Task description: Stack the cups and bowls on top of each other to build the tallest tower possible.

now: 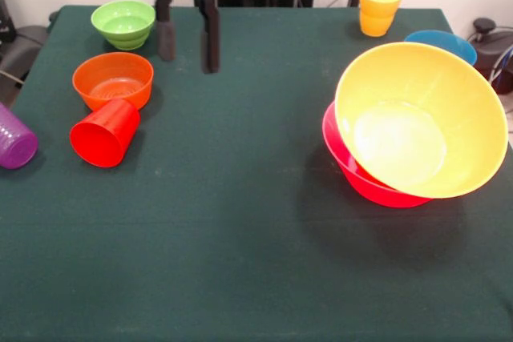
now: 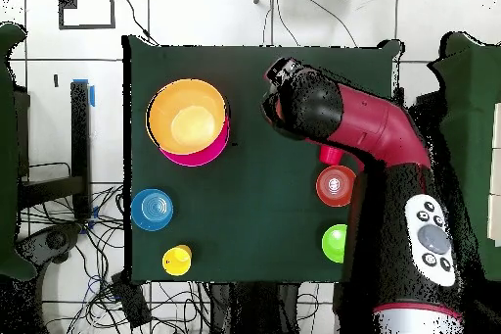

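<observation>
Gripper hung empty, fingers apart, above the table. Large yellow-orange plastic bowl sat tilted in the large pink bowl, probably not seated. Red plastic cup lay tipped against the small orange bowl.

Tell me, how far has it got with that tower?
Barely begun. Only the yellow-orange bowl sits tilted in the pink bowl. The gripper hangs open and empty above the table. The red cup and purple cup lie toppled; the green bowl, blue bowl and yellow cup wait.
</observation>
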You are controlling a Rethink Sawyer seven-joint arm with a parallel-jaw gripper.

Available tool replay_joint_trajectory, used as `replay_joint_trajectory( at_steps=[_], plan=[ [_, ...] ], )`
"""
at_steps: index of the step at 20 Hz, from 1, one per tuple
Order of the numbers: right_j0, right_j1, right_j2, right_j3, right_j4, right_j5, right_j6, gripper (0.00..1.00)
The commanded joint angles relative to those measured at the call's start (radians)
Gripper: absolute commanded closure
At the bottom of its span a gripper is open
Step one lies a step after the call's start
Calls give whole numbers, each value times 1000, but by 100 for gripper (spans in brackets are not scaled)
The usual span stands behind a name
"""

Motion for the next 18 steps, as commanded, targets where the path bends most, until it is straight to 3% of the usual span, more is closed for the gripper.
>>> replay_joint_trajectory(
  at_steps=[1,10,18],
  plan=[
    [-14,87,131,105,-115,-19,-175,0],
    [-57,108,169,84,-182,-6,-186,0],
    [-98,33,195,84,-197,95,-207,0]
  ],
)
